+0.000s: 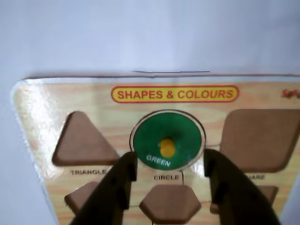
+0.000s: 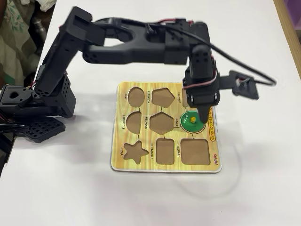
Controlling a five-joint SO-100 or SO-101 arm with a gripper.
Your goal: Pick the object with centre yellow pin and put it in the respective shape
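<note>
Yellow board (image 2: pixel 141 162): one wood-grain puzzle board lay on a white table (image 2: pixel 263 188).
Empty cut-outs: eight counted in the fixed view.
Green disc (image 1: pixel 167 139): one, yellow knob (image 1: pixel 167 147) centred, seated in the CIRCLE recess (image 1: pixel 202 130).
Gripper (image 1: pixel 170 164): one, jaws parted, straddling the disc's near edge, holding nothing.
</note>
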